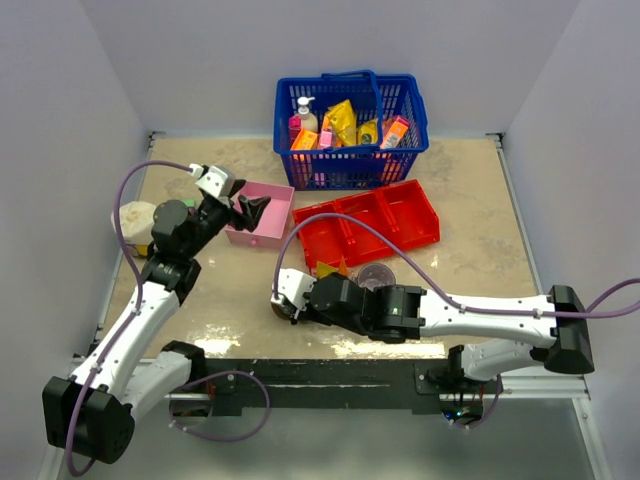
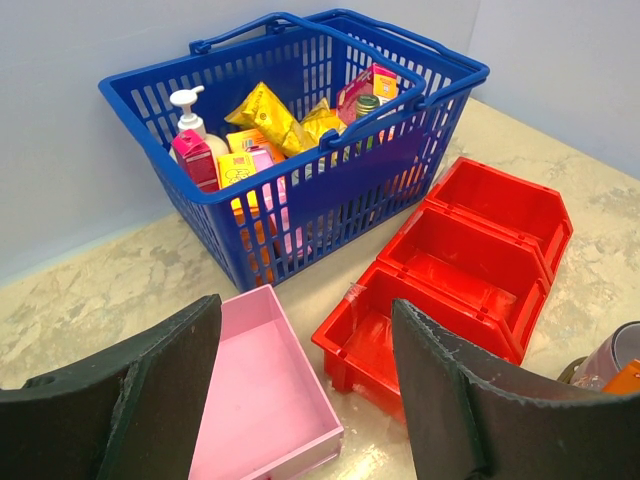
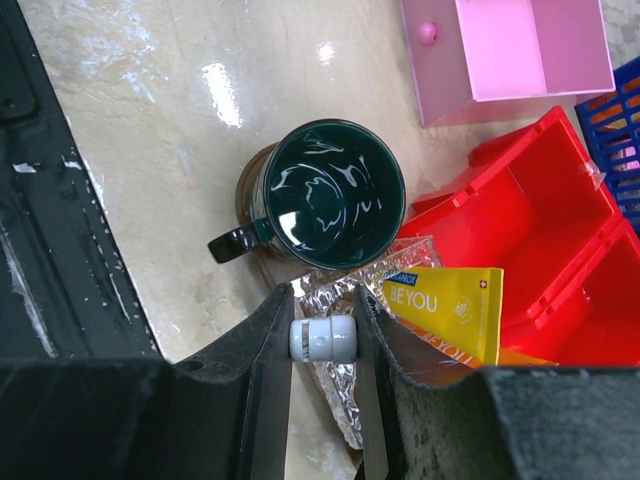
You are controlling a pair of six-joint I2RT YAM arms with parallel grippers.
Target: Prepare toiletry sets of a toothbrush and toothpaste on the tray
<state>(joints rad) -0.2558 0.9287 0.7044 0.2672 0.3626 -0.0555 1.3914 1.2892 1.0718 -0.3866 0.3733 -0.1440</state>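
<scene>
Gripping stage, as I read it; the toothpaste (image 3: 322,340) shows only as a white cap pinched by the right gripper (image 3: 322,292), low centre of the right wrist view; jaws narrowed to the cap's width, touching both its ends; that it is the tube is my judgement, since the body is hidden. (A)

Noted; where does it go? (B)

Cannot say; neither tray nor toothbrush can be made out in any view; no set looks assembled. The next move calls for letting go of the toothpaste about here. (A)

Neighbours and room? (B)

BE YOU tube (image 3: 445,310), yellow over orange, just right of the fingers, against the red bin (image 3: 560,230); dark mug (image 3: 325,195) just above the fingertips, handle toward the black rail (image 3: 60,200) down the left edge; tight on three sides. Bare table (image 3: 150,90) at upper left, short of the pink box (image 3: 520,45). Left gripper (image 1: 250,210), left of centre in the top view, spread wide and empty over that box; well apart from the right arm. (A)
</scene>
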